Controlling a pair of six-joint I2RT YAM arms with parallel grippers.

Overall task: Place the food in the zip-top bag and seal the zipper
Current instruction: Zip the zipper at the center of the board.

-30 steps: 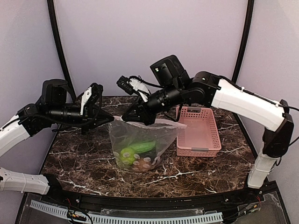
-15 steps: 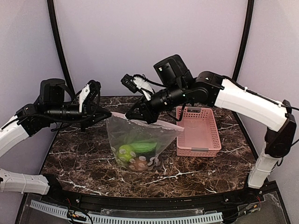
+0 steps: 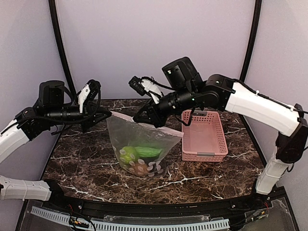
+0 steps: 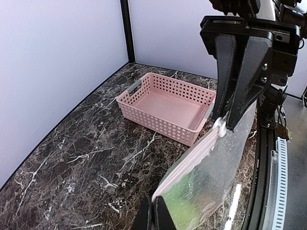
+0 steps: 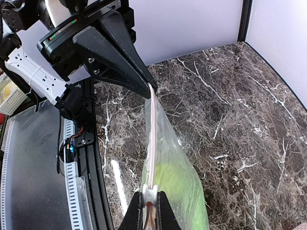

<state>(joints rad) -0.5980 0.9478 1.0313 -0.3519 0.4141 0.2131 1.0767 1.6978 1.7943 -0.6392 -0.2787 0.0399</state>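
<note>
Inspector: Findings from the overhead camera?

Recorder: The zip-top bag hung stretched between the two arms over the marble table. Whether its bottom touched the table could not be told. The left gripper was clamped on the bag's left mouth corner. The right gripper was clamped partway along the zipper. The food lay at the bottom of the bag: a green cucumber-like piece beside a round green fruit. The pieces beneath them could not be told apart. A pink basket stood just right of the bag, not touching it.

Inspector: Left wrist camera?

Recorder: The left fingers were pressed together on the near end of the pink strip. The strip rose to the right gripper, whose fingers pinched the white slider tab. The basket stood behind on the table.

Inspector: Right wrist camera?

Recorder: The right fingers were closed on either side of the slider tab. From there the zipper ran as a single taut line to the left gripper's tips. Green food showed through the dotted film below.
</note>
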